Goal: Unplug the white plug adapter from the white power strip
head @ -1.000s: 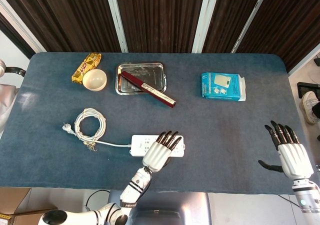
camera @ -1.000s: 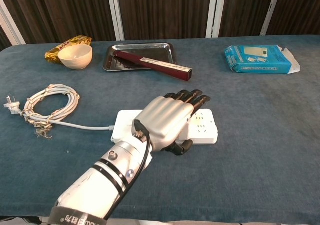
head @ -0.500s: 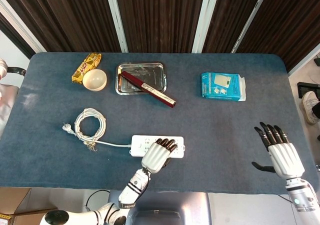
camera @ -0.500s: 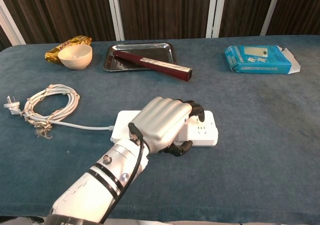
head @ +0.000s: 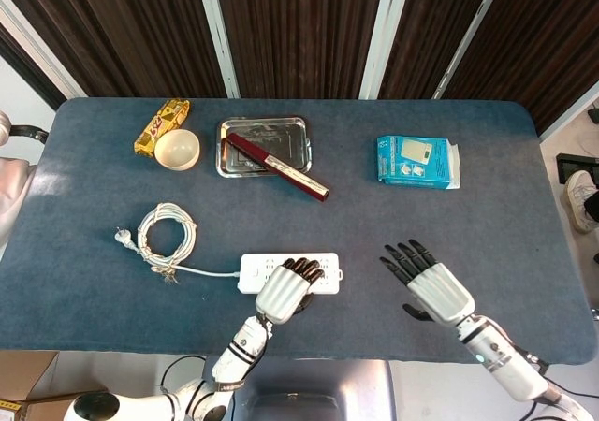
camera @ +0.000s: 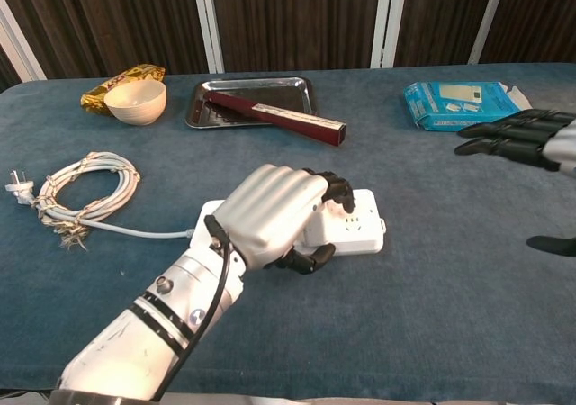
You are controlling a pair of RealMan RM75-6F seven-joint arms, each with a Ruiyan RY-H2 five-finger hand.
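The white power strip (head: 325, 273) (camera: 366, 232) lies near the table's front edge, left of centre. My left hand (head: 283, 290) (camera: 268, 214) covers its middle, fingers curled over the top and thumb at the near side. They close around a raised white block that I take for the plug adapter (camera: 317, 231), which is mostly hidden. My right hand (head: 426, 282) (camera: 520, 139) hovers open to the right of the strip, fingers spread, touching nothing.
The strip's cord runs left to a coiled bundle (head: 167, 235) (camera: 83, 185) ending in a plug. At the back are a bowl (head: 177, 150), a snack packet (head: 161, 122), a metal tray (head: 292, 124) with a dark red box (head: 276, 166), and a blue carton (head: 416, 162).
My left hand's fingers have curled down over the strip, which has shifted slightly left. My right hand has swung in from the far right edge toward the strip.
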